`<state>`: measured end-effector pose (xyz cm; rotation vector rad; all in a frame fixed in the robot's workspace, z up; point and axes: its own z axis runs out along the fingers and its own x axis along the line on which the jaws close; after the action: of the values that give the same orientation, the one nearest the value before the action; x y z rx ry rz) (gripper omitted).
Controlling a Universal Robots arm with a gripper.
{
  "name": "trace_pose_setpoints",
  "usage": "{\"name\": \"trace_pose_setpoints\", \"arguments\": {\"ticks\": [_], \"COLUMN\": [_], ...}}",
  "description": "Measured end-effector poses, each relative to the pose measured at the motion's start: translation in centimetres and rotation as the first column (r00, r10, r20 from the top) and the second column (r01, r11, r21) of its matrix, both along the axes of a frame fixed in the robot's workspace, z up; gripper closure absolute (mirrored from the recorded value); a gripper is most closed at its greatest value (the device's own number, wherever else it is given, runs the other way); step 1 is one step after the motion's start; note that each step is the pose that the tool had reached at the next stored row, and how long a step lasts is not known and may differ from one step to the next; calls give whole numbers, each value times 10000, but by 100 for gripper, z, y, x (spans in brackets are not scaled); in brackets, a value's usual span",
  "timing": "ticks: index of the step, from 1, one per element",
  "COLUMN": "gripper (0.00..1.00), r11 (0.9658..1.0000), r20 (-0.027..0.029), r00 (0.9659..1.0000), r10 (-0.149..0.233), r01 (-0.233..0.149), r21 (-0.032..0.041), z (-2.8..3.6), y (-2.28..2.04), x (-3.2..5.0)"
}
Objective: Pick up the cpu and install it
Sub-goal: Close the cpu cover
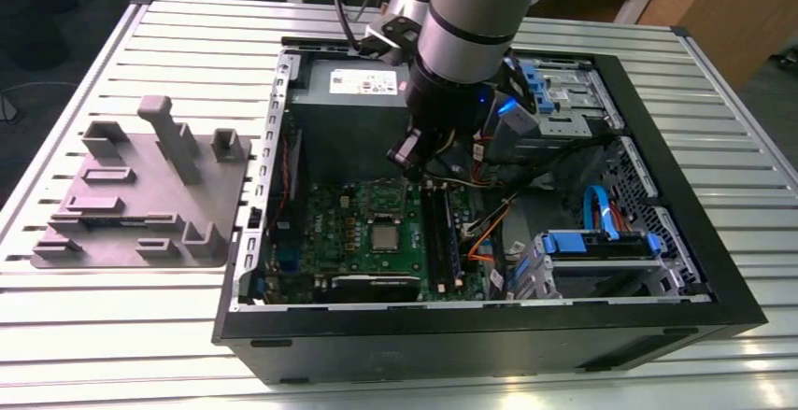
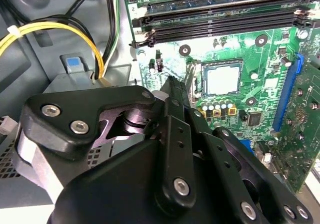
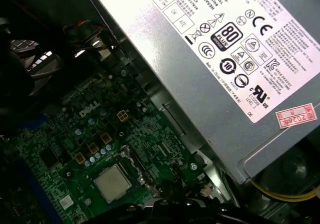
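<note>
The cpu (image 1: 385, 236) is seen seated flat in its socket on the green motherboard (image 1: 336, 233) inside the open computer case (image 1: 648, 242), which lies on its side on the slatted metal bench (image 1: 112, 335). In both wrist views the silver-grey top of the cpu (image 2: 222, 80) (image 3: 112, 182) is shown framed by the socket, with nothing resting on it. The claw (image 1: 412, 169) is held above the motherboard, apart from the cpu and nearer the grey power-supply box (image 1: 355, 81) at the far end of the case. In the second wrist view the black fingers (image 2: 175, 96) of the claw (image 2: 172, 86) are seen drawn together with nothing between them, so the claw is clenched and empty. Long black memory slots (image 2: 225, 21) are seen beyond the socket in that view. Yellow cables (image 2: 50, 31) are routed beside the board. A grey plastic tray with upright posts (image 1: 144, 195) is placed on the bench at the exterior view's left of the case. Blue drive brackets (image 1: 599, 242) are mounted at the exterior view's right inside the case.
</note>
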<state>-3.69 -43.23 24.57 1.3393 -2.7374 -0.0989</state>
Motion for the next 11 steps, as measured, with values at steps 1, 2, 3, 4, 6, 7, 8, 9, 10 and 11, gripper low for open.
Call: {"name": "trace_pose_setpoints", "arguments": {"ticks": [1, 2, 3, 4, 6, 7, 8, 9, 10, 11], "gripper": [90, 90, 90, 90, 90, 90, 90, 90, 90, 90], "r11": [10000, 10000, 10000, 10000, 9999, 9999, 9998, 9997, 9997, 9996], "r20": [0, -1, 0, 0, 1, 0, 0, 0, 0, 0], "r00": [10000, 10000, 10000, 10000, 9999, 9999, 9998, 9997, 9997, 9996], "r10": [25, 49, 72, 94, 141, 166, 193, 224, 253, 282], "r01": [-25, -49, -72, -94, -141, -166, -193, -224, -253, -282], "r21": [-1, -1, 1, 2, 1, 1, 1, 1, 1, 1], "z": [4, 8, 11, 14, 18, 20, 22, 23, 25, 27], "y": [0, 0, 0, 0, 0, 0, 0, 0, 0, 0], "x": [-1, -2, -3, -4, -5, -6, -7, -8, -10, -11]}}
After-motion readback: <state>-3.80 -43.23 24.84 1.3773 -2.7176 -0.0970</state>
